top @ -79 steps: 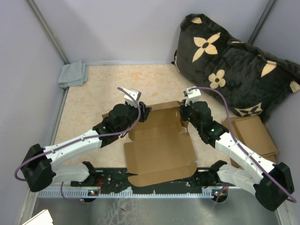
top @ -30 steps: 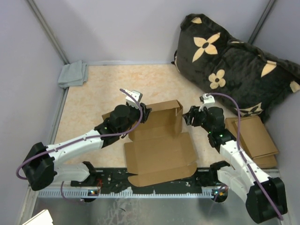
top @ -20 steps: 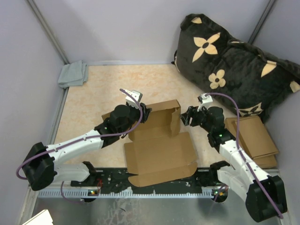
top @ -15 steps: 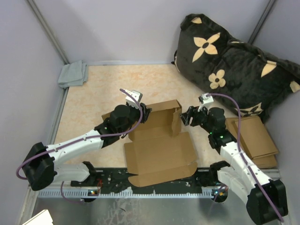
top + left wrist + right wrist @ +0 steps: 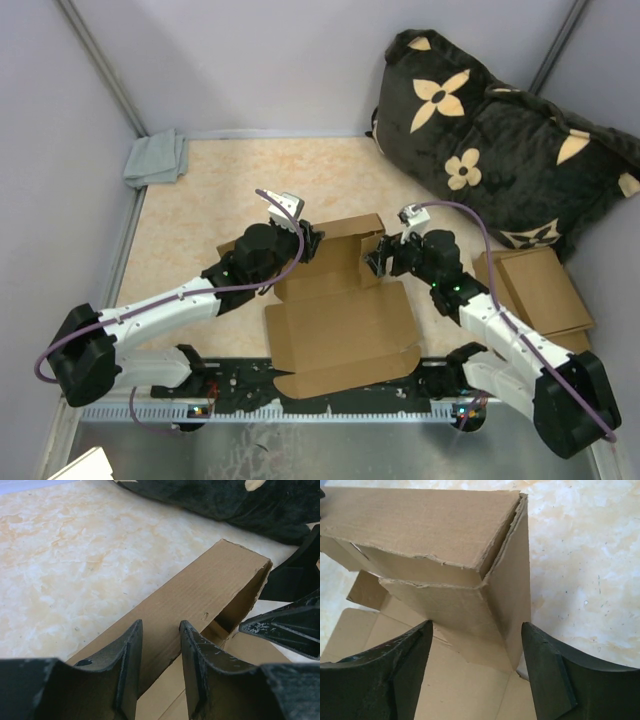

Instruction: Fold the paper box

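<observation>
Brown corrugated cardboard made up the box [image 5: 340,322], which lay on the table [image 5: 220,190] between the two arms. Its near panels lay flat and its far wall stood upright. The left gripper [image 5: 160,629] hovered part open over the middle of that upright wall. Nothing was pinched between its two black fingers [image 5: 125,670], and the wall's top edge ran away from it toward the far corner.

The right gripper [image 5: 476,629] was released and spread wide, grasping nothing. Its fingers stood on either side of the wall's right-hand corner, where a short side flap was turned in at a right angle to the wall. The right wrist view did not show either finger touching the cardboard. Beneath that gripper lay the flat floor panel of the box.

In the left wrist view, the right gripper's dark fingertips showed just past the end of the wall, to the right of the left gripper.

To the right of the right gripper, apart from the box, lay a stack of flat cardboard pieces [image 5: 535,290]. Beyond that was a dark cushion [image 5: 500,130] with pale flower shapes. A grey cloth [image 5: 157,158] sat in the corner well beyond the left gripper, on its left side.
</observation>
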